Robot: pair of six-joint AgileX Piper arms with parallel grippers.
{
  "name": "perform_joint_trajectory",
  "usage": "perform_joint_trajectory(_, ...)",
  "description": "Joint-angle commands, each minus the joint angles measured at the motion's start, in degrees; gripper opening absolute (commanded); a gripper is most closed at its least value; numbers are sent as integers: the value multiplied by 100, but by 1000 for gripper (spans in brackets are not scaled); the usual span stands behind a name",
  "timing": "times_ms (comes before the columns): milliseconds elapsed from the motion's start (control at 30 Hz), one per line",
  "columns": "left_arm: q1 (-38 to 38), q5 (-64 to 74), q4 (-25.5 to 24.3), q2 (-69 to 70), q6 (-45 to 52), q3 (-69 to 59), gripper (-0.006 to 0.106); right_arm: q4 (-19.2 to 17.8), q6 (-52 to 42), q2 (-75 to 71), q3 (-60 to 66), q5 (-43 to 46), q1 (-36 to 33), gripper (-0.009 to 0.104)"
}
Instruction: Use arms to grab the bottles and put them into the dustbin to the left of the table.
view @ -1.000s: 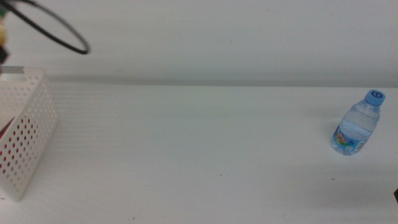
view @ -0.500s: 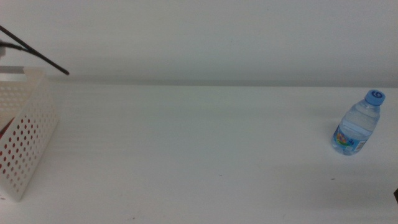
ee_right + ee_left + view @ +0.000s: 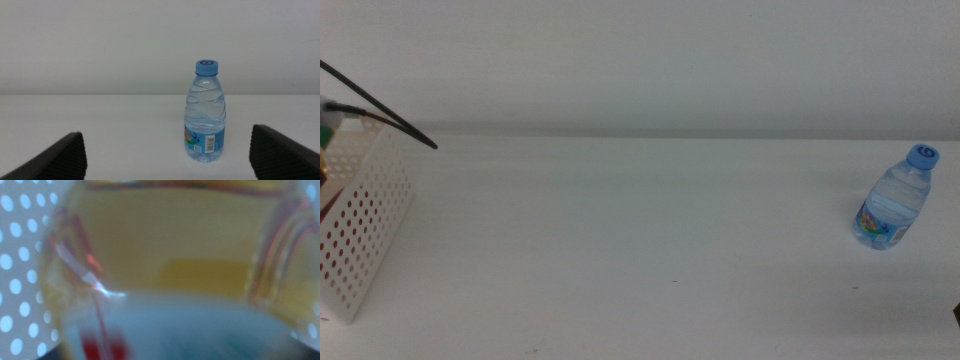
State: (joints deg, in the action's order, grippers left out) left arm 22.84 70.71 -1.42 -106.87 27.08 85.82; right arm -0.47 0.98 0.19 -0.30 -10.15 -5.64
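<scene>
The orange juice bottle (image 3: 200, 245) fills the left wrist view, close and blurred, with the dustbin's perforated wall (image 3: 17, 270) beside it. In the middle view a sliver of this bottle (image 3: 324, 125) shows at the left edge over the white dustbin (image 3: 370, 210), under the left arm's black cable (image 3: 390, 122). The left jaws are hidden behind the bottle, which looks held. Something red (image 3: 328, 212) shows through the dustbin's holes. The small blue-capped water bottle (image 3: 895, 200) stands upright at the far right. My right gripper (image 3: 165, 132) is open, and the water bottle (image 3: 206, 112) stands beyond its jaws.
The white table (image 3: 640, 240) stretches between the dustbin and the water bottle. A dark tip of the right gripper (image 3: 956, 313) shows at the lower right edge. A pale wall runs behind the table.
The left arm's cable has dropped lower at the left edge, and the orange bottle has come down over the dustbin. The water bottle and right gripper have not moved.
</scene>
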Motion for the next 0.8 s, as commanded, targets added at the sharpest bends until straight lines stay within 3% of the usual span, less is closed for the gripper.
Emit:
perform_joint_trajectory(0,-3,448,-40,161,-12,91,71,-25,-59,-228,244,53,53,86)
perform_joint_trajectory(167,-3,448,54,708,-35,339,94,-25,-59,-228,244,53,53,86)
perform_joint_trajectory(233,-3,448,251,1023,-35,442,94,-25,-59,-228,244,53,53,86)
perform_joint_trajectory(333,-3,448,920,1514,88,527,94,-25,-59,-228,244,53,53,86)
perform_joint_trajectory(600,-172,470,3382,2876,117,358,94,-25,-59,-228,244,53,53,86)
perform_joint_trajectory(767,-1220,475,3516,3664,117,110,94,-25,-59,-228,244,53,53,86)
